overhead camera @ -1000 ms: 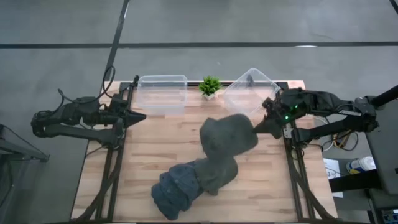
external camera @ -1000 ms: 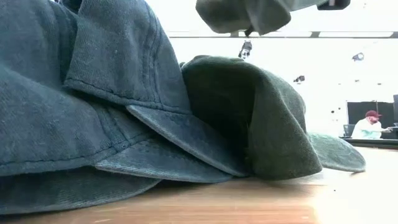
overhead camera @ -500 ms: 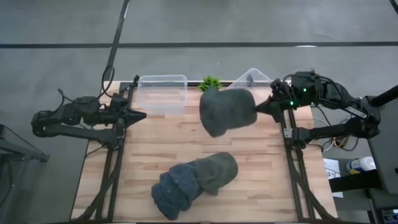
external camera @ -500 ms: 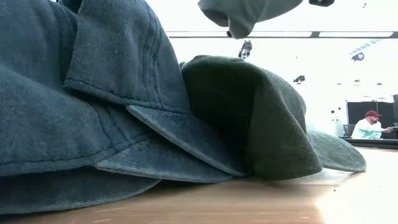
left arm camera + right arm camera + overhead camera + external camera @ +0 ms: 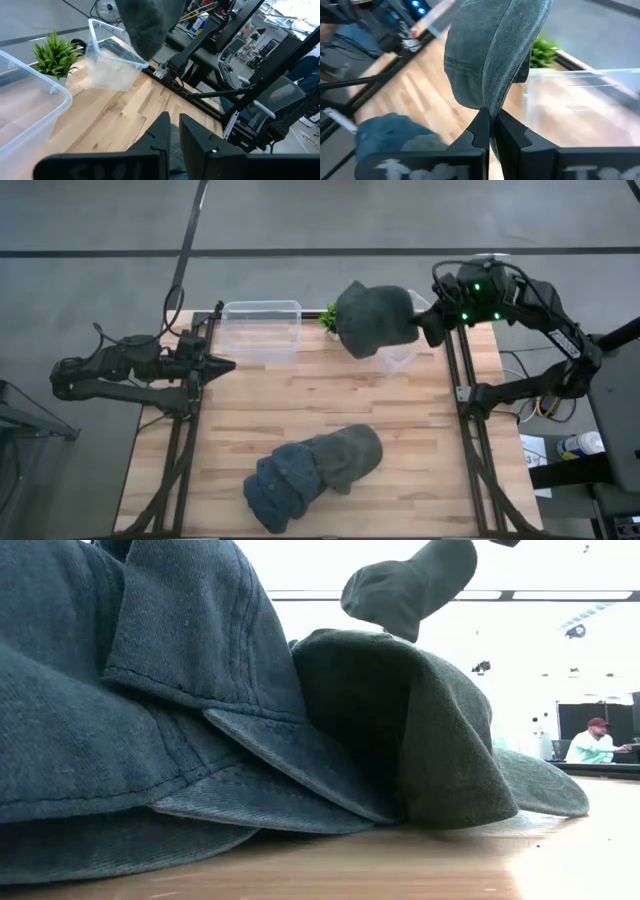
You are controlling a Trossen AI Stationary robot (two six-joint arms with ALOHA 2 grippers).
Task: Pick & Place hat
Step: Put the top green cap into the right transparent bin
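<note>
1. The right gripper (image 5: 425, 330) has carried the grey-green cap (image 5: 374, 318) up from mid-table to over the right clear bin (image 5: 400, 358), jaws clamped on its edge.
2. The left gripper (image 5: 222, 365) waits beside the left clear bin (image 5: 261, 330), jaws nearly together, empty.
3. More caps (image 5: 310, 472) lie piled at the table's front, likely next.

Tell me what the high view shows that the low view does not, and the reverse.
Only the high view shows both arms: the right tool shut on the lifted hat's edge, the left tool waiting at the table's left edge, two clear bins and a small plant. Only the low view shows a seated person in the room behind. Both show the lifted hat and the pile of hats.
</note>
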